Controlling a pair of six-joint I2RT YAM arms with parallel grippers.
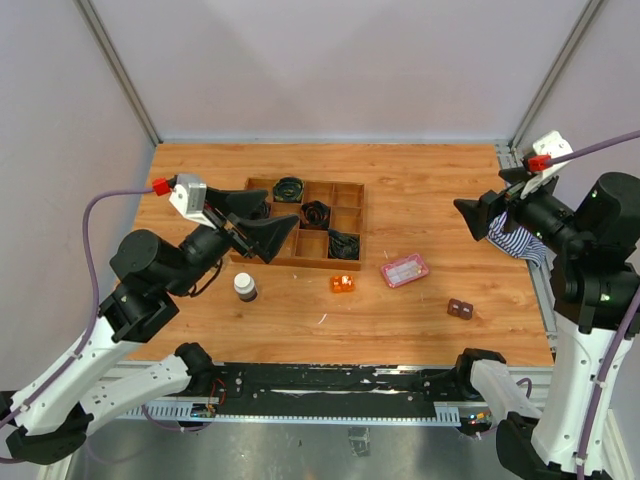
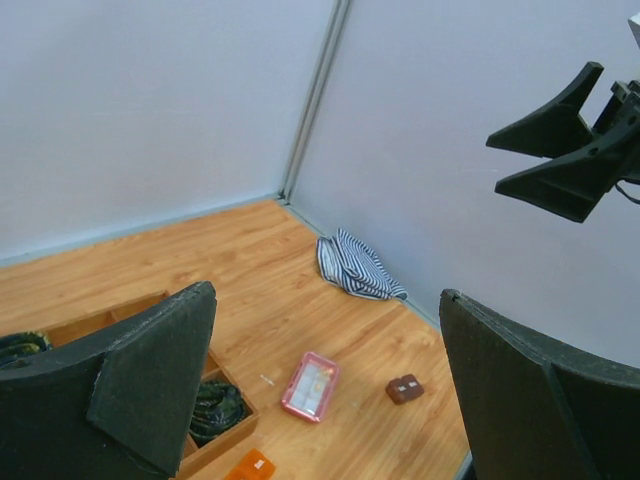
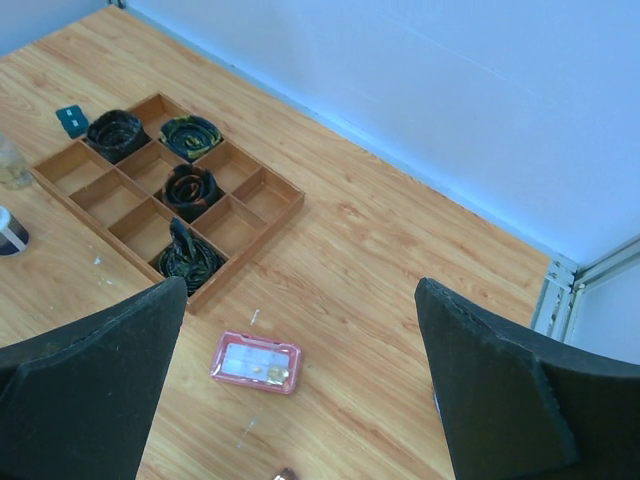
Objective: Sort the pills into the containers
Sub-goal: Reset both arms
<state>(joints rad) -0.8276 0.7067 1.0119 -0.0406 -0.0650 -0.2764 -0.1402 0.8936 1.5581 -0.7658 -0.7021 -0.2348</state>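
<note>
The flat pink box [image 1: 405,269] lies shut on the table right of centre, with a few yellow pills [image 3: 268,371] showing through its lid. The box also shows in the left wrist view [image 2: 310,386] and the right wrist view [image 3: 255,362]. A dark bottle with a white cap [image 1: 245,287] stands in front of the wooden tray. A clear vial [image 3: 12,165] stands at the left edge of the right wrist view. My left gripper [image 1: 280,212] hangs open and empty above the tray's left part. My right gripper [image 1: 478,218] hangs open and empty, high at the right.
A wooden compartment tray [image 1: 352,212] holds black coils. A small orange block [image 1: 342,283] and a brown block [image 1: 460,309] lie near the pink box. A striped cloth [image 1: 520,240] lies at the right edge. A small teal piece [image 3: 71,120] lies just left of the tray.
</note>
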